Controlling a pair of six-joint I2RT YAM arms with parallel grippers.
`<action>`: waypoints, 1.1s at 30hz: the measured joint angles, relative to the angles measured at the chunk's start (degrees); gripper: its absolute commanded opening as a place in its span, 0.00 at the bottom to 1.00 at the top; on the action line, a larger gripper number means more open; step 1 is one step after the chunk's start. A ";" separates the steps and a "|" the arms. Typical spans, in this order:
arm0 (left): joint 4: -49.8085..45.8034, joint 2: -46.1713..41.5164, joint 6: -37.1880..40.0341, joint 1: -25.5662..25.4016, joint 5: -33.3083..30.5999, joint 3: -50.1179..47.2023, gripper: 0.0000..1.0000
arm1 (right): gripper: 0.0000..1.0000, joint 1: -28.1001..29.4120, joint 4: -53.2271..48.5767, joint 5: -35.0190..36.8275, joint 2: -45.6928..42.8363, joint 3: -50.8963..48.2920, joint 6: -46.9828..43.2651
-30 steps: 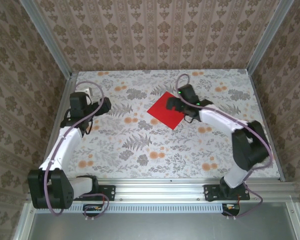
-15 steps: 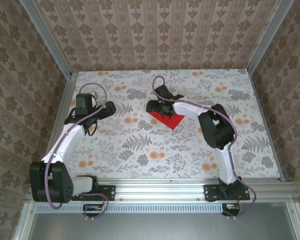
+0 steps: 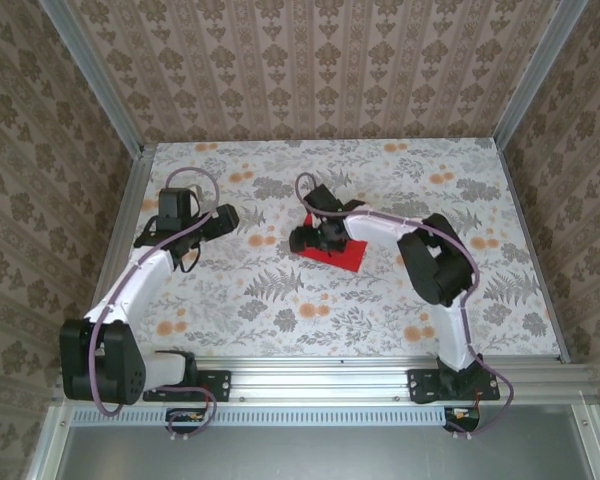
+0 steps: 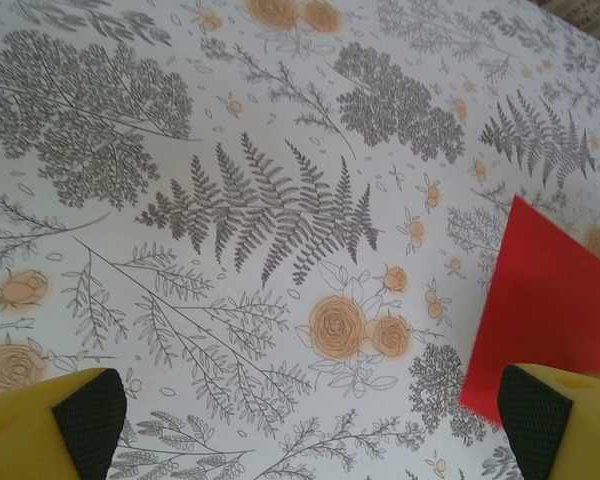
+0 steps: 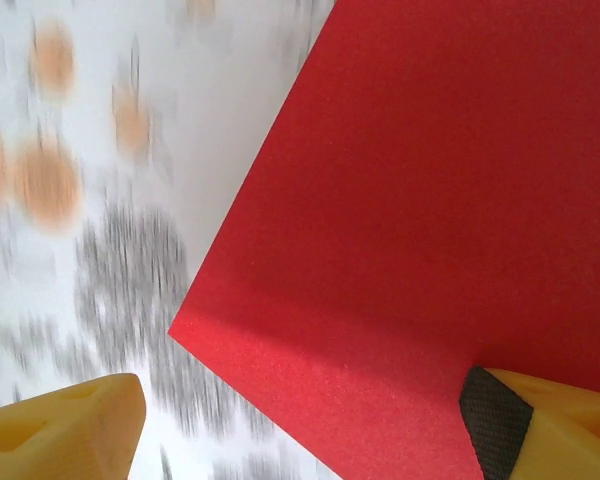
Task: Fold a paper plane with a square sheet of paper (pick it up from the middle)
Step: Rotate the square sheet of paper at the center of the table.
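The square sheet of paper (image 3: 342,256) is plain bright red and lies flat on the flowered table, right of centre. My right gripper (image 3: 311,238) hangs low over the sheet's far-left part and hides it from above. In the right wrist view the paper (image 5: 430,200) has one corner between the open jaws of that gripper (image 5: 295,425). One black pad (image 5: 492,420) stands over the red and the other finger over the tablecloth. My left gripper (image 3: 226,218) stands open to the left of the sheet. In its wrist view (image 4: 310,430) the sheet's edge (image 4: 550,310) lies by the right finger. There is no paper plane shape; the sheet is unfolded.
Patterned walls and aluminium rails (image 3: 130,200) close the table at left, back and right. The right arm's forearm (image 3: 390,228) stretches across the table's right half above the cloth. Flowered tablecloth (image 3: 280,310) spreads in front of both grippers.
My right gripper swung left across the sheet, from its right edge to its left side. The visible red has shifted slightly nearer. My left gripper crept right toward the sheet.
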 measured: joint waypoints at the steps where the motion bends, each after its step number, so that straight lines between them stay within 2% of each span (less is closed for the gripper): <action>1: -0.11 0.50 -0.15 -0.20 0.11 0.11 0.98 | 0.86 0.31 -0.87 -0.74 -2.19 -2.75 -0.90; 4: -0.61 1.95 -0.42 -0.31 0.68 0.39 0.97 | 0.87 1.09 -5.55 -2.78 -9.46 -11.15 -3.52; 7: -0.85 2.91 -1.05 -0.81 1.36 0.42 0.97 | 0.93 1.11 -11.23 -2.75 -15.19 -14.29 -5.05; 10: -1.51 3.23 -1.64 -1.51 1.68 0.42 0.97 | 1.00 1.36 -14.14 1.29 -20.35 -13.60 -4.31; 13: -1.88 3.28 -1.86 -2.05 1.79 0.42 0.98 | 1.00 1.51 -17.07 9.18 -22.27 -10.45 -0.44; 16: -1.99 3.28 -1.97 -2.05 1.75 0.42 0.99 | 1.00 1.62 -19.63 15.52 -19.43 -6.27 4.46; 21: -2.01 3.39 -2.05 -2.05 1.51 0.42 1.00 | 1.00 1.75 -21.05 20.76 -8.85 1.46 10.29; 26: -2.05 3.98 -2.05 -2.05 1.60 0.42 1.00 | 1.00 1.75 -21.88 22.21 0.57 7.85 12.74; 33: -2.86 5.16 -2.05 -2.05 1.75 0.42 1.00 | 1.00 1.07 -22.05 22.21 3.69 8.76 12.81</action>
